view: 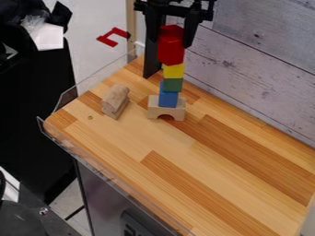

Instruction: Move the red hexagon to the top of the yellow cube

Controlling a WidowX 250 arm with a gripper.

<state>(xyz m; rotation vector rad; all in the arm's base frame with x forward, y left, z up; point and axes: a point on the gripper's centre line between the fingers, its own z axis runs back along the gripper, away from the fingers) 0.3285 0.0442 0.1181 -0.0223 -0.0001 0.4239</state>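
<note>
The gripper hangs at the top of the camera view, one finger on each side of the red hexagon, shut on it. This red block stands upright directly above the yellow cube, with no visible gap between them. Under the yellow cube comes a green block, then a blue block, and at the bottom a pale wooden arch on the wooden table.
A loose natural-wood block lies left of the tower. Behind the tower on the left rises a black post. A whitish plank wall runs along the right edge, and a clear rim borders the table's left side.
</note>
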